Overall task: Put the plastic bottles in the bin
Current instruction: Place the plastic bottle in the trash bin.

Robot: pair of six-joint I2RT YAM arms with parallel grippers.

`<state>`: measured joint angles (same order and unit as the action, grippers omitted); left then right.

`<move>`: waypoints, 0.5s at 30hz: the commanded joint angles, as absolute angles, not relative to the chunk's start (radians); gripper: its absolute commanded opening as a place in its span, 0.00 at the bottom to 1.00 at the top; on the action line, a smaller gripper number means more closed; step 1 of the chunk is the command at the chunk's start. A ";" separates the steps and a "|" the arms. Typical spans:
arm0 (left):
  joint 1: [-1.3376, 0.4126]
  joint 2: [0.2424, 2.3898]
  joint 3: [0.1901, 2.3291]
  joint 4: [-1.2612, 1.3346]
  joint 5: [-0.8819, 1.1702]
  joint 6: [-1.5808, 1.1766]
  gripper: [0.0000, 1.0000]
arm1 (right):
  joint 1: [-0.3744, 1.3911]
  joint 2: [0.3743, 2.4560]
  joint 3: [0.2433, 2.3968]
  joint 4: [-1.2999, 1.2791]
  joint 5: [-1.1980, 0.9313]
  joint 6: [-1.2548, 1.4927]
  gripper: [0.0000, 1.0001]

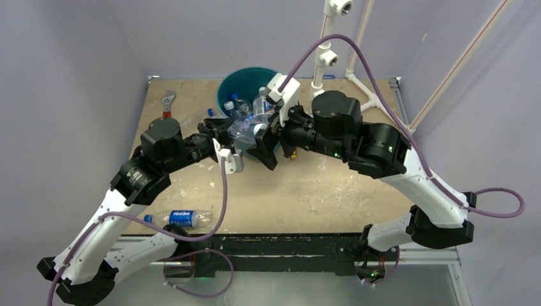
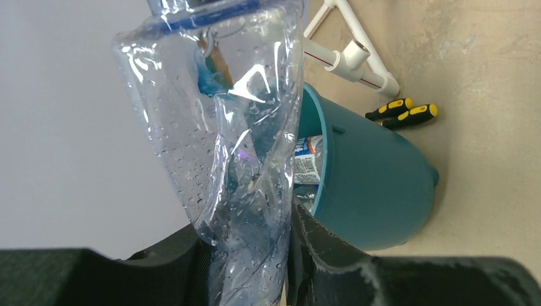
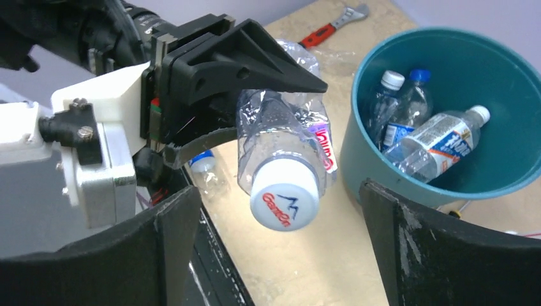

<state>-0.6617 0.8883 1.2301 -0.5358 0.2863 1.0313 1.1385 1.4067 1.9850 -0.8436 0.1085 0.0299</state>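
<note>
Clear crumpled plastic is bulging between the left fingers [image 2: 338,268], which are pinching one of the plastic bottles [image 3: 281,146] by its body, its white cap pointing at the right wrist camera. The right fingers [image 3: 434,248] are standing wide apart just beside it, holding nothing.

In the top view the bottle is hanging at the near rim of the bin [image 1: 226,86], not clearly over the opening. Letting go here is probably risking a drop onto the surface [image 1: 306,191], and the wet, crushed wall is looking slippery.

Both arms are crowding the middle of the frame, so a swing by either is risking a knock. The pipe frame [image 2: 349,58] is hemming the bin in at upper right. Lower centre is offering open room, and another bottle [image 1: 182,218] is lying at lower left.
</note>
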 commanded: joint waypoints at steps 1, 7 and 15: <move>-0.663 0.865 1.234 -0.457 0.340 0.977 0.08 | 1.141 1.313 1.968 -0.752 0.072 0.078 0.99; -0.663 0.869 1.219 -0.333 0.344 0.790 0.10 | 1.141 1.047 1.741 -0.512 0.125 0.109 0.99; -0.664 1.027 1.298 -0.154 0.145 0.189 0.10 | 1.141 0.643 1.169 -0.115 0.250 0.178 0.99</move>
<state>-0.6624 0.9501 1.2572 -0.2924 0.2523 0.5423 1.1389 0.6971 1.3083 -0.3435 0.1669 0.1268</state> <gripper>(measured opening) 0.318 0.987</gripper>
